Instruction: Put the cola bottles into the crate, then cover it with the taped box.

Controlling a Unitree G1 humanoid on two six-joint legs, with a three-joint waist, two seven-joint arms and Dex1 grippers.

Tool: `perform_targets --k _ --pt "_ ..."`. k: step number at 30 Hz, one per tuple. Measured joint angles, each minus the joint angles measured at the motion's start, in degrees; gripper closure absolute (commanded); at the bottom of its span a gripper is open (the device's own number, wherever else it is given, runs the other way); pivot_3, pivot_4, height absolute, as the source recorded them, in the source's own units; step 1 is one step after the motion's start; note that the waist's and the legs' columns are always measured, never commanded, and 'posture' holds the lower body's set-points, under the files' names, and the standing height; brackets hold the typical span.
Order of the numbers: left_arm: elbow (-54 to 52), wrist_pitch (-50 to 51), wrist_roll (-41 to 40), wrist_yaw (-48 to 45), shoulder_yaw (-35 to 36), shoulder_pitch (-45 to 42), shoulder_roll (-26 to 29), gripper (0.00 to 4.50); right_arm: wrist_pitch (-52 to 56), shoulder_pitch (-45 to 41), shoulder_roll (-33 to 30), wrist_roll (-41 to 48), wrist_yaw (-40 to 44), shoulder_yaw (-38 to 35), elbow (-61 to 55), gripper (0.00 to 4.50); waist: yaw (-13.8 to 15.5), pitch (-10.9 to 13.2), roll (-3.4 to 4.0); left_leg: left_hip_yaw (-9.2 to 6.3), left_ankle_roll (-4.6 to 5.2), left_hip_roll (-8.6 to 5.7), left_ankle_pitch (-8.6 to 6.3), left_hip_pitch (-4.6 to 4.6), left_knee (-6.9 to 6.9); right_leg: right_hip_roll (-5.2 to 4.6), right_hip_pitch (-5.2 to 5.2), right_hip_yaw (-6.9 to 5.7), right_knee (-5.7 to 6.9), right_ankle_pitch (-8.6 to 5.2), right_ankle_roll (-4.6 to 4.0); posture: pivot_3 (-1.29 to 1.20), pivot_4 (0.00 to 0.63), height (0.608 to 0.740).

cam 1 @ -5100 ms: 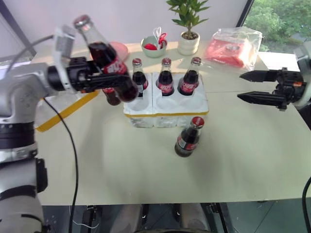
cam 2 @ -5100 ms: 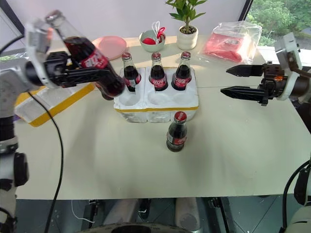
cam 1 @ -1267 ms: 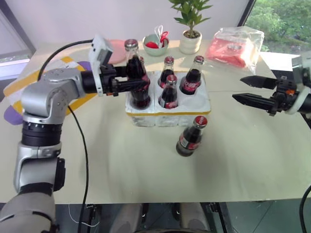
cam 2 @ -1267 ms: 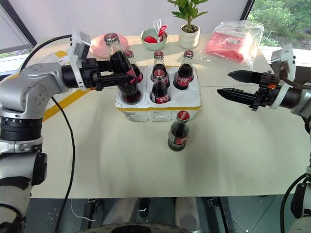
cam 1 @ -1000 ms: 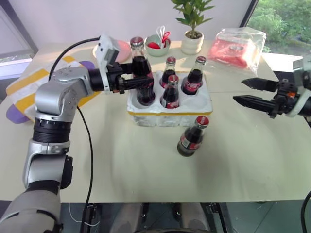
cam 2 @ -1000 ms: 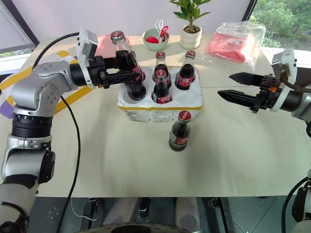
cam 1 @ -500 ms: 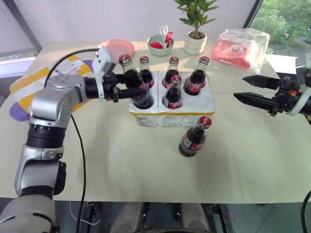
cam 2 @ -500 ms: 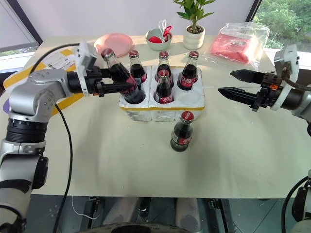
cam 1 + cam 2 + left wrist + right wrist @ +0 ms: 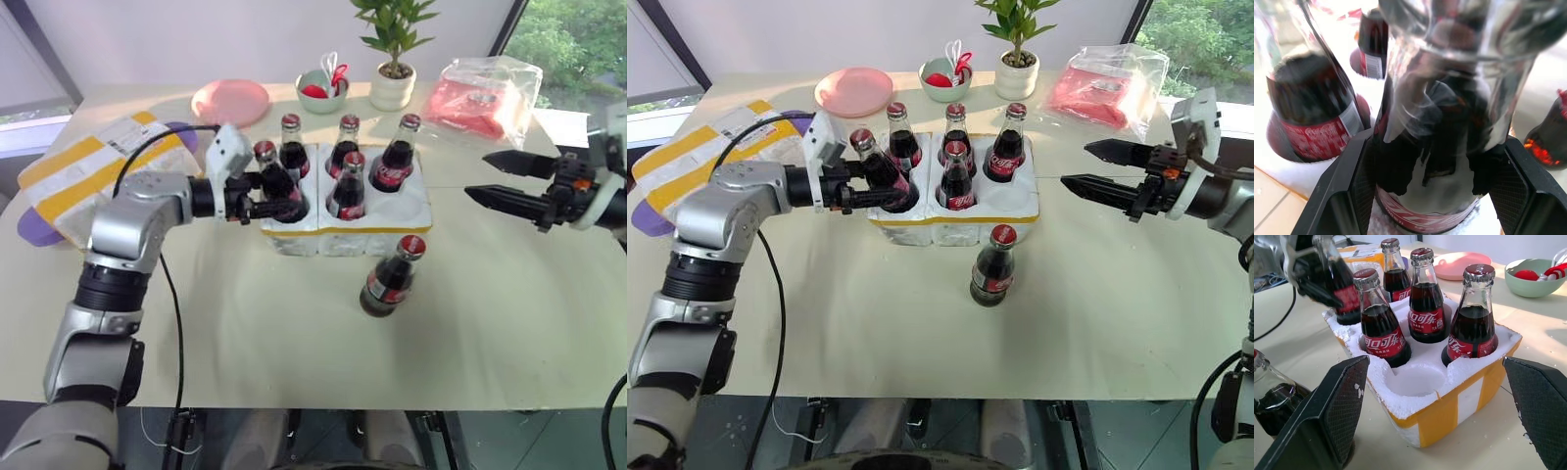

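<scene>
Left gripper (image 9: pixel 282 200) fingers clamped a tilted cola bottle (image 9: pixel 275 182) in the crate (image 9: pixel 344 219) at frame centre; right gripper (image 9: pixel 500 180) fingers gaped empty.

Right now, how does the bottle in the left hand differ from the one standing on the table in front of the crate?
The held bottle is clamped in the left hand; the table bottle stands free. The held bottle leans with its base in a front corner well of the crate; the table bottle is outside it, on the table, near upright. Both are small dark cola bottles with red caps and red labels.
</scene>
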Motion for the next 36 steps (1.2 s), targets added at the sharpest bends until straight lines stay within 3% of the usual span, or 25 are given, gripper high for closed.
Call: perform_targets --k 1,2,4,5,10,13,20,24,28,36 --pt "0.2 -0.3 0.7 0.5 -0.4 0.5 -0.3 1.97 0.0 0.0 0.0 0.0 0.0 0.0 -0.1 0.0 0.0 0.0 0.0 0.0 0.0 0.0 0.0 0.0 0.0 0.0 0.0 0.0 0.0 0.0 0.0 0.0 0.15 0.74" --pt "0.6 -0.7 1.2 1.0 -0.7 0.9 -0.6 0.97 0.0 0.1 0.0 0.0 0.0 0.0 -0.3 0.0 0.0 0.0 0.0 0.0 0.0 0.0 0.0 0.0 0.0 0.0 0.0 0.0 0.0 0.0 0.0 0.0 0.15 0.74" --pt "0.7 -1.0 1.3 0.8 -0.8 1.1 -0.7 0.21 0.0 0.4 0.0 0.0 -0.1 0.0 -0.6 0.0 -0.1 0.0 0.03 0.01 0.0 0.02 0.0 0.03 0.0 0.01 0.0 0.0 0.0 0.0 0.0 0.0 0.15 0.74" --pt "0.6 -1.0 1.2 0.5 -0.8 1.1 -0.7 0.04 -0.1 0.9 0.0 0.0 -0.1 0.0 -0.9 0.0 -0.1 -0.1 0.07 0.01 0.0 0.02 0.0 0.04 0.0 0.01 0.01 0.0 0.01 0.0 0.0 0.0 0.15 0.74" --pt "-0.2 1.2 -0.5 -0.3 0.4 1.4 1.4 0.04 -1.6 4.3 -0.1 -1.1 -0.1 -0.1 -1.9 0.0 -0.3 -0.1 0.07 0.01 0.23 0.07 -0.14 0.1 0.0 0.08 0.03 0.0 0.05 0.03 -0.04 0.0 0.15 0.74" --pt "-3.5 4.6 -3.6 -1.8 3.9 3.1 5.6 0.04 -2.3 7.4 -0.2 -1.6 -0.5 -0.9 -2.7 0.0 -0.5 -0.1 0.08 0.01 0.1 0.1 -0.06 0.1 -0.04 0.11 -0.01 0.02 0.05 0.03 -0.05 0.0 0.15 0.74" --pt "-15.3 18.4 -19.5 -8.1 16.4 6.2 18.1 0.04 -1.5 18.3 -1.7 -1.0 0.9 -7.5 -8.4 0.0 0.1 -0.1 0.08 -0.01 0.28 0.13 -0.17 0.11 -0.04 0.14 0.08 0.02 0.0 0.02 -0.05 0.0 0.15 0.74" --pt "-21.7 23.2 -27.0 -10.6 19.8 9.3 22.2 0.04 -1.1 23.5 -1.3 0.3 1.4 -9.5 -14.3 0.0 0.0 -0.1 0.09 -0.02 0.31 0.15 -0.2 0.28 -0.05 0.16 0.24 0.04 -0.02 0.01 -0.06 0.0 0.15 0.74" --pt "-28.5 23.7 -30.4 -11.9 19.1 13.7 23.4 0.04 -0.4 27.0 0.6 2.5 0.3 -8.8 -22.3 0.0 0.0 -0.1 0.09 -0.01 0.32 0.23 -0.22 0.58 -0.07 0.12 0.55 0.13 -0.12 0.0 -0.08 0.0 0.15 0.74" --pt "-30.4 19.5 -27.9 -11.5 12.8 14.9 23.3 0.04 -2.4 29.0 5.6 1.8 -2.3 0.6 -28.3 0.0 0.1 -0.1 0.08 0.0 0.32 0.23 -0.23 0.81 -0.12 0.08 0.79 0.13 -0.22 -0.12 -0.25 0.0 0.15 0.74"
